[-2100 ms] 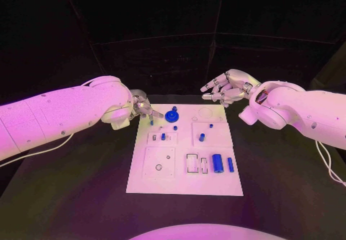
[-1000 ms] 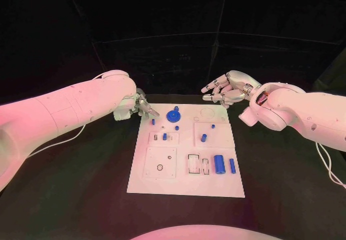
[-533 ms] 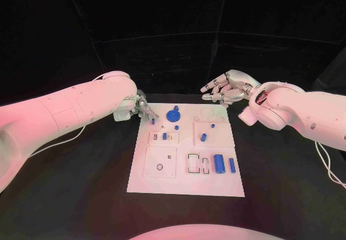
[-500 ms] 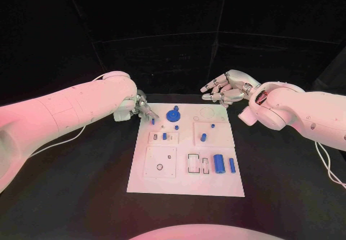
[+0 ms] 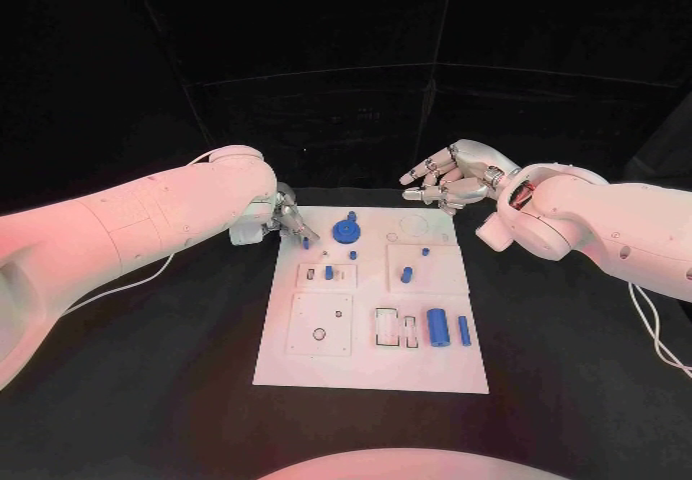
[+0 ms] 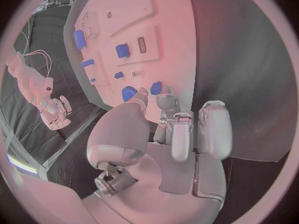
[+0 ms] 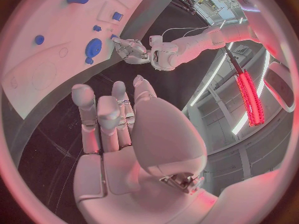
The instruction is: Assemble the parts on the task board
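Note:
The white task board (image 5: 369, 355) lies in the middle of the table. At its far left corner my left hand (image 5: 283, 221) hovers just above a small blue peg (image 5: 304, 241) without gripping it; the peg (image 6: 156, 88) stands upright on the board. Just beside it stands a blue disc with a knob (image 5: 345, 232). My right hand (image 5: 450, 184) hovers above the board's far right corner, fingers apart and holding nothing. Other blue parts sit on the board: a short peg (image 5: 352, 255), a piece in a left recess (image 5: 327, 272), another (image 5: 405, 272), and two cylinders (image 5: 436, 324) near the right edge.
Square raised plates with holes (image 5: 319, 325) take up the board's near left. Black table (image 5: 159, 370) surrounds the board on all sides. The left arm (image 5: 130, 230) stretches over the table's left part, and the right arm (image 5: 606, 225) over its right.
My left arm has swung slightly toward the far side while its hand stays at the small peg. The right hand has hardly moved.

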Motion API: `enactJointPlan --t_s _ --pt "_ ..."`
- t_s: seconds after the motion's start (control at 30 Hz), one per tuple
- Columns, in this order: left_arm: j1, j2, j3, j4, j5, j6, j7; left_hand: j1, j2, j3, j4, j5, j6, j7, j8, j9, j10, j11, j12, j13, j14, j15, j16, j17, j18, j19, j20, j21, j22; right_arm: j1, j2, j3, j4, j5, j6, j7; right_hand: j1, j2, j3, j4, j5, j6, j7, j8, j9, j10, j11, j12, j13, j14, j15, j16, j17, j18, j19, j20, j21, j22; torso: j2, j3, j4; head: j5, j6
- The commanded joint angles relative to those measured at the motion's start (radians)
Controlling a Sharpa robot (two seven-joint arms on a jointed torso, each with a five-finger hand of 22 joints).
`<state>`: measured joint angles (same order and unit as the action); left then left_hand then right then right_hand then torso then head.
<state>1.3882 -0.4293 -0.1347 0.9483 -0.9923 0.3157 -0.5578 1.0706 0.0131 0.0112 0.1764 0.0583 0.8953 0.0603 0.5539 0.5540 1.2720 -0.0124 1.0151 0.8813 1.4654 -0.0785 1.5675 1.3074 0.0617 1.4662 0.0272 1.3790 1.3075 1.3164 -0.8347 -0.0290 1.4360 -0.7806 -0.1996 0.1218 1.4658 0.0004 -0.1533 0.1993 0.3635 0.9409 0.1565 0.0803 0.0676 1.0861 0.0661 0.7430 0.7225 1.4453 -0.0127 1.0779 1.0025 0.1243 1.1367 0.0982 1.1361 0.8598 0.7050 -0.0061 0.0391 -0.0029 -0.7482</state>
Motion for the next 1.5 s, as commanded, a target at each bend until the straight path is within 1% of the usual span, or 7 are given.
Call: enactJointPlan --t_s 0.03,0.5,0.7,0.83,1.07,1.2,1.5 --pt "0.001 0.003 0.0 0.0 -0.007 0.007 0.017 0.017 0.005 -0.002 -0.008 -0.005 0.008 0.002 -0.004 -0.004 -0.001 0.001 0.003 -0.003 0.105 0.003 0.003 0.263 -0.007 0.02 0.005 0.005 0.019 0.002 0.002 0.001 0.001 0.004 0.008 0.009 0.001 0.01 -0.003 0.001 -0.002 -0.004 -0.002 0.002 0.0 -0.006 -0.001 -0.006 -0.001 -0.004 0.002 -0.004 0.0 0.018 -0.007 0.002 -0.005 -0.001 0.0 -0.0004 -0.0003 0.0 -0.001" --pt "-0.001 0.008 0.0 -0.003 -0.007 -0.022 0.036 0.095 0.063 0.03 -0.052 -0.004 0.007 0.003 -0.011 -0.023 -0.006 0.001 0.001 -0.012 0.105 0.004 0.003 0.263 -0.006 0.018 0.006 0.001 0.016 0.002 0.002 0.001 0.001 0.004 0.008 0.011 0.003 0.012 -0.002 0.0 -0.001 -0.004 -0.002 0.003 0.0 -0.006 -0.001 -0.007 -0.003 -0.004 0.002 -0.005 0.001 0.018 -0.006 0.002 -0.006 -0.001 0.0 0.0002 0.0 -0.003 -0.004" --pt "-0.001 0.008 0.0 -0.004 -0.007 -0.022 0.039 0.166 0.105 0.089 -0.101 -0.008 0.002 -0.003 -0.017 -0.033 -0.01 -0.005 -0.004 -0.017 0.105 0.0 0.003 0.263 -0.006 0.017 0.003 -0.001 0.015 0.002 0.001 0.001 0.001 0.004 0.008 0.01 0.003 0.012 -0.002 0.0 -0.001 -0.004 -0.002 0.003 0.0 -0.006 -0.001 -0.008 -0.004 -0.004 0.002 -0.005 0.001 0.018 -0.007 0.002 -0.006 -0.002 0.0 -0.0002 -0.0003 -0.004 -0.007" --pt "-0.001 0.005 0.0 -0.003 -0.007 -0.031 0.049 0.234 0.131 0.199 -0.171 -0.007 -0.004 -0.003 -0.021 -0.04 -0.013 -0.007 -0.01 -0.021 0.105 -0.004 0.003 0.263 -0.006 0.018 -0.002 -0.001 0.017 0.002 0.001 0.001 0.002 0.004 0.01 0.009 0.004 0.012 -0.002 0.0 0.0 -0.003 -0.002 0.003 0.0 -0.006 -0.002 -0.008 -0.004 -0.004 0.002 -0.005 0.001 0.018 -0.007 0.002 -0.006 -0.002 0.0 -0.0002 0.0 -0.003 -0.006" --pt "-0.001 -0.029 0.0 0.04 0.01 -0.079 0.076 0.144 0.065 0.449 -0.236 -0.004 -0.002 0.001 0.009 -0.036 0.002 -0.008 -0.013 -0.03 0.105 0.004 0.003 0.263 -0.006 0.019 0.003 -0.003 0.02 0.002 0.0 0.0 0.002 0.004 0.011 0.009 0.004 0.013 -0.002 0.0 0.001 -0.003 -0.003 0.003 0.0 -0.006 -0.002 -0.008 -0.005 -0.004 0.002 -0.005 0.002 0.018 -0.006 0.002 -0.006 -0.002 -0.001 -0.0003 0.0021 -0.005 -0.006" --pt "0.0 -0.079 0.0 0.115 0.026 -0.145 0.095 0.078 0.02 0.573 -0.26 -0.009 0.0 0.0 0.032 -0.032 0.01 -0.007 -0.014 -0.037 0.105 0.001 0.003 0.263 -0.006 0.019 0.003 -0.005 0.02 0.002 -0.003 0.0 0.002 0.004 0.012 0.008 0.005 0.013 -0.002 0.0 0.002 -0.003 -0.003 0.003 0.0 -0.006 -0.002 -0.008 -0.005 -0.004 0.002 -0.005 0.002 0.018 -0.006 0.002 -0.006 -0.002 -0.004 0.0002 0.0057 -0.006 -0.006" --pt "-0.001 -0.182 -0.001 0.294 0.056 -0.262 0.119 0.038 -0.005 0.652 -0.275 -0.003 0.004 -0.004 0.052 -0.028 0.018 -0.008 -0.013 -0.041 0.105 -0.001 0.003 0.263 -0.007 0.021 0.001 -0.004 0.024 0.002 -0.004 0.0 0.0 0.004 0.013 0.009 0.005 0.013 -0.002 0.0 0.002 -0.003 -0.003 0.003 0.0 -0.006 -0.002 -0.008 -0.005 -0.004 0.002 -0.005 0.002 0.018 -0.006 0.002 -0.006 -0.002 -0.007 -0.0001 0.0101 -0.006 -0.006"
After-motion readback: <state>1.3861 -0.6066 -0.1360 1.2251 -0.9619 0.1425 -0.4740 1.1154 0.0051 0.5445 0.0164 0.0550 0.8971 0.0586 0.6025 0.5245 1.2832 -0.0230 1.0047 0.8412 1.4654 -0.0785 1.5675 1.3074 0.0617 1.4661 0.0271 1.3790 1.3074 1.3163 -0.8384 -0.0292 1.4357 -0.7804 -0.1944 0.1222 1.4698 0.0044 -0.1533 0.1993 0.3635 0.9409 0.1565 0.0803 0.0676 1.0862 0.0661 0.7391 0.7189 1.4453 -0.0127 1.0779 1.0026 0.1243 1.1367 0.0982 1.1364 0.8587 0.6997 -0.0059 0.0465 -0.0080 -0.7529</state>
